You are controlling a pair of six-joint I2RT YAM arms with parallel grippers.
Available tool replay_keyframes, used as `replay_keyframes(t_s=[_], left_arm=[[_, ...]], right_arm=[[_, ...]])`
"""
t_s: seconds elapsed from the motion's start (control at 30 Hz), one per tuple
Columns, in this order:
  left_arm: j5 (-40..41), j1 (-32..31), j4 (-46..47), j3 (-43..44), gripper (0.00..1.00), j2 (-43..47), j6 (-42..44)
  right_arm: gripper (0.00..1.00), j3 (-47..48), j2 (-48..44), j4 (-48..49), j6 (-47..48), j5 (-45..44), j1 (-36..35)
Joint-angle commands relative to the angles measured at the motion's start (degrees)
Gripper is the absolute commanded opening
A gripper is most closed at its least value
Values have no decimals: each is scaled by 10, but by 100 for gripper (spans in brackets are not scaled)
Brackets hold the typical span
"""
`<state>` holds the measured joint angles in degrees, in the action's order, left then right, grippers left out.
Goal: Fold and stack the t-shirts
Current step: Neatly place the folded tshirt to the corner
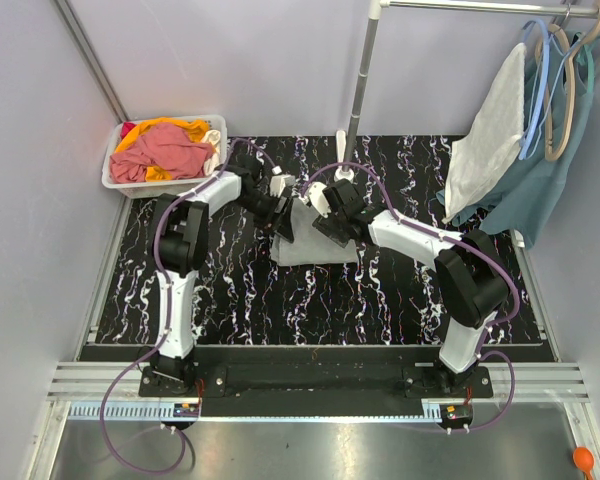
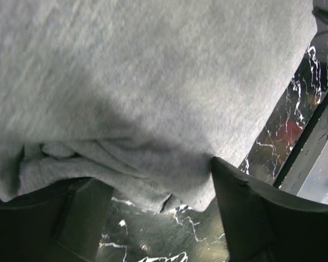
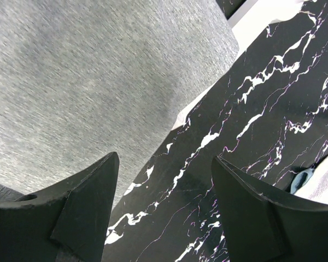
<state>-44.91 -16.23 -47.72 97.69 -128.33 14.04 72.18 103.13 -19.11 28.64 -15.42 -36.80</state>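
A: Top external. The grey t-shirt [image 1: 315,250] lies as a folded packet on the surface [image 1: 240,300]. The other t-shirts [image 1: 165,150], pink-red and orange, are heaped in the white bin [image 1: 110,172], well off the grey t-shirt's far-left corner. So it's folded, not stacked.

B: Claws?

A: Left claw [image 2: 153,170] is at the grey t-shirt's left edge, jaws apart. The bunched hem layers sit in the gap and one finger tip touches the cloth, but nothing is pinched. Right claw [image 3: 164,157] is at its right edge, jaws wide and holding nothing. One finger is over the fabric and the other over bare surface just beside it.

B: Risks?

A: My judgement: the hem under the left claw is a loose roll of several layers. Closing there might catch only the upper ones, so a lift would peel the fold open. The right claw straddles the edge, so a shallow closure could miss the cloth or drag the packet sideways.

B: And uneven lifts?

A: Probably a sagging middle and a lost fold.
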Motion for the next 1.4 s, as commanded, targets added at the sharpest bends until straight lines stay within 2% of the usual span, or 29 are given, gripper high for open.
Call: replay_keyframes(t_s=[0.0,0.07,0.17,0.2,0.3,0.4,0.6,0.77,0.9,1.07,1.37], left_arm=[[75,-33,2,14,67,-57,-26],[78,-42,0,19,63,-62,-30],[88,-52,2,24,48,-63,-29],[90,-53,1,25,46,-63,-28],[90,-53,0,23,29,-62,-24],[84,-52,1,21,0,-62,-21],[100,-41,-3,-13,0,-30,-4],[133,-7,-23,-70,0,44,22],[233,18,-39,-132,0,113,55],[321,55,-59,-224,0,201,77],[447,224,-67,-327,0,320,140]], right_arm=[[76,-2,-13,22,0,-2,-5],[76,-3,-14,21,1,-3,-5],[76,-4,-14,22,2,-4,-4],[76,-4,-14,22,2,-5,-5],[76,-3,-14,22,2,-4,-5],[76,-4,-14,22,3,-6,-5],[76,-13,-22,22,11,-15,-5],[76,-27,-31,22,25,-36,-5],[76,-41,-40,25,32,-44,-5],[76,-46,-53,25,41,-54,-5],[76,-56,-78,20,45,-52,-5]])
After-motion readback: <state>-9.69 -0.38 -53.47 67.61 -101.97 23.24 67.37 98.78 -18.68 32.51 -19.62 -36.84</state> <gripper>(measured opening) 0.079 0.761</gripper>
